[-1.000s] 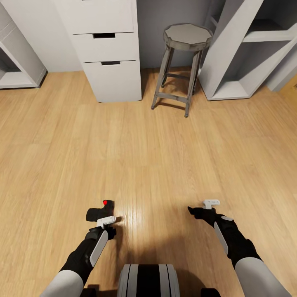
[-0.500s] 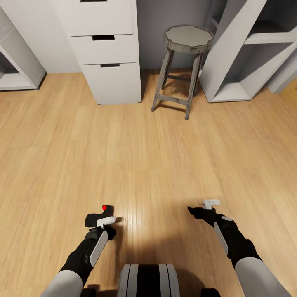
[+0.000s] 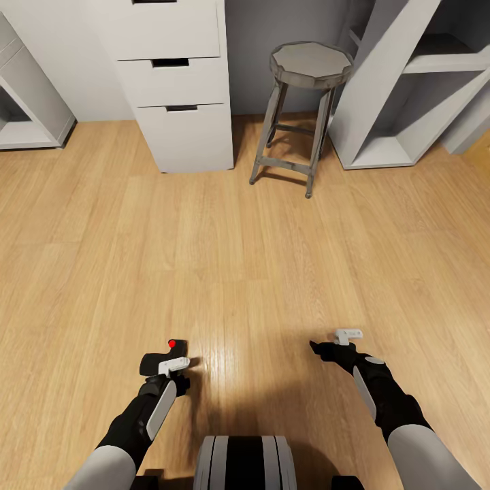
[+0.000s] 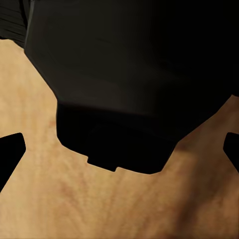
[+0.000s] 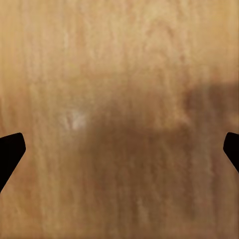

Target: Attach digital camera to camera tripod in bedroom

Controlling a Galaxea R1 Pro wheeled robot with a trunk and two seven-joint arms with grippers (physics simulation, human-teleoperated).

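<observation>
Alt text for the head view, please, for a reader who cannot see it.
The left gripper is open and empty beside a small black camera on a wood floor, while the right gripper hangs empty. Ahead stand a white drawer unit, a grey stool and white shelving.

1. Both arms reach forward and low from the trunk, elbows bent, black forearms with grey upper sleeves.
2. The left end effector (image 3: 163,362) is open and not gripping the digital camera (image 3: 160,355), which lies just ahead of its fingers with the red button facing up.
3. In the left wrist view the digital camera's black body bulks just ahead of that end effector, with the dark fingertips (image 4: 11,154) showing wide apart at either edge.
4. The right end effector (image 3: 333,344) holds nothing, its fingers spread; the dark fingertips (image 5: 10,152) sit far apart in the right wrist view.
5. The two end effectors are level with each other and well apart.
</observation>
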